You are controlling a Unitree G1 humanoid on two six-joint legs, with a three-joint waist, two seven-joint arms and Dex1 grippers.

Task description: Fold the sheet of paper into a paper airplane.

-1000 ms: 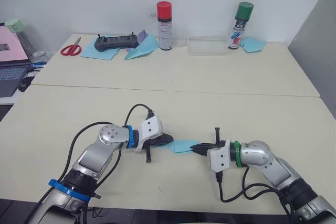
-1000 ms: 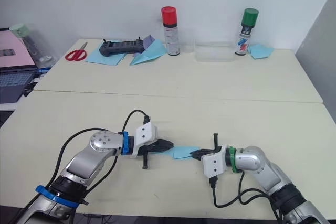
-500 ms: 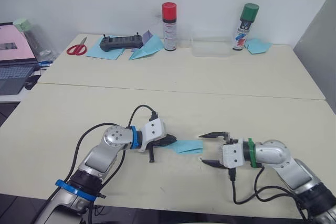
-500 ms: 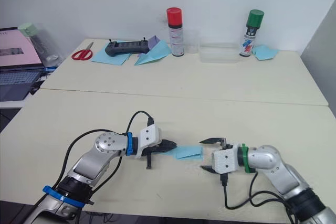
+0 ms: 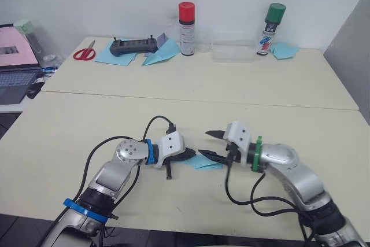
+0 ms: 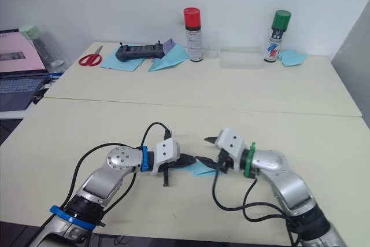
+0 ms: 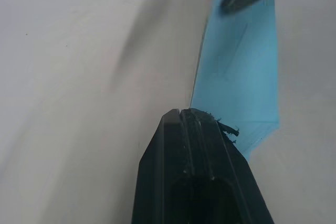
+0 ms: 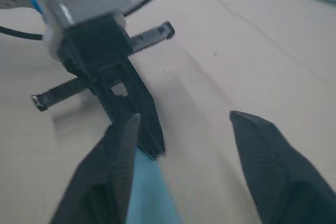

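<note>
The sheet of paper [image 5: 203,161], folded into a narrow light blue strip, lies flat on the front part of the worktop [image 5: 243,108], well apart from the red-capped spray can [image 5: 186,21] standing at the far edge. The left pincer [image 5: 189,154] is closed on the paper's left end, its black fingers [image 7: 195,145] pressed together over that edge. The right pincer [image 5: 211,144] is spread wide just beside the paper's right end, its lower finger over the paper.
</note>
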